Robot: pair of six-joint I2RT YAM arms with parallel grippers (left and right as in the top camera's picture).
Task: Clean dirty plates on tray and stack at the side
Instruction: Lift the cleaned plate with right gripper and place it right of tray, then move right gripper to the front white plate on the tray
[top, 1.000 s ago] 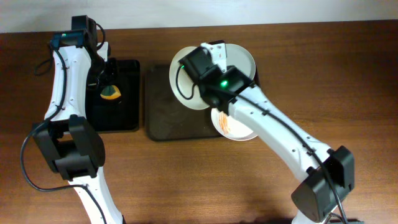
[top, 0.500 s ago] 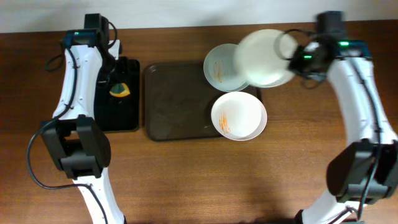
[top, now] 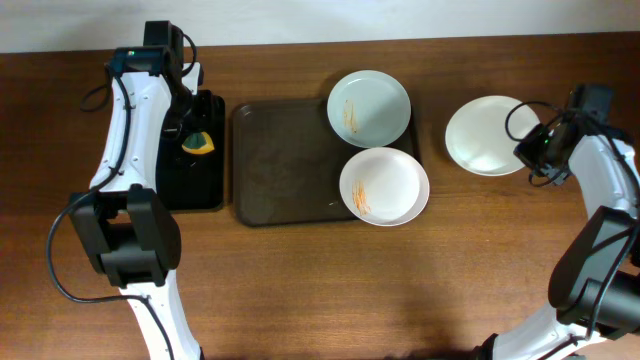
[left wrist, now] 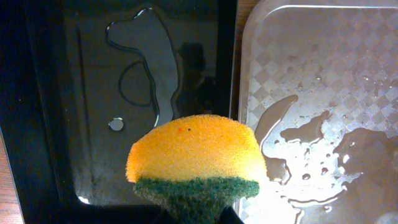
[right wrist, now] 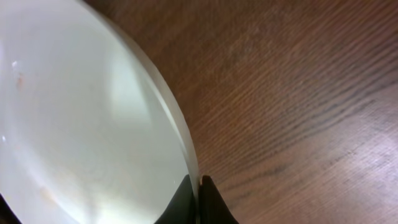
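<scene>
Pinching plain round white plate (top: 485, 135) by its rim: right tool (right wrist: 199, 200), clamped | left tool (top: 188, 130) gripping yellow-green sponge (left wrist: 196, 155) over small black tray (top: 205, 190)

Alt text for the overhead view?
The right hand pinches a white plate by its rim, right of the brown tray. Two orange-smeared plates sit at the tray's right end; the left hand holds a sponge over the black tray.

A dark brown wooden table (top: 300, 290) fills nearly the whole overhead view, its grain running from 9 o'clock to 3 o'clock. A pale strip (top: 400, 20) borders it along the 12 o'clock edge; wall or floor, I cannot tell. Close up, the wood (right wrist: 298, 93) catches a soft sheen toward 4 o'clock.
</scene>
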